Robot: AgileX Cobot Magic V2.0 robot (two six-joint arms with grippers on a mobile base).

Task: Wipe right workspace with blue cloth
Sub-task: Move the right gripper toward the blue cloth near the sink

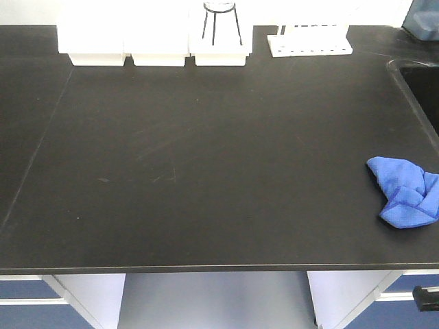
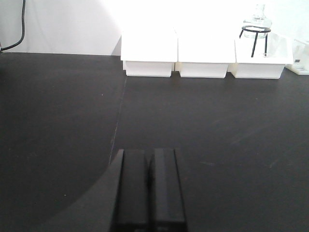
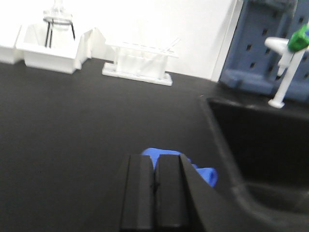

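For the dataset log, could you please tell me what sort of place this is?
Probably a laboratory: a black benchtop with a built-in sink, a white test-tube rack, and a glass flask on a tripod stand.

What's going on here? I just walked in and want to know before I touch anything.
Nothing is being handled yet. The blue cloth lies crumpled and alone on the black benchtop, near the sink. The right gripper is shut and points toward the cloth from the near side, not gripping it. The left gripper, also shut, faces bare bench and the white bins. Wiping has not begun.
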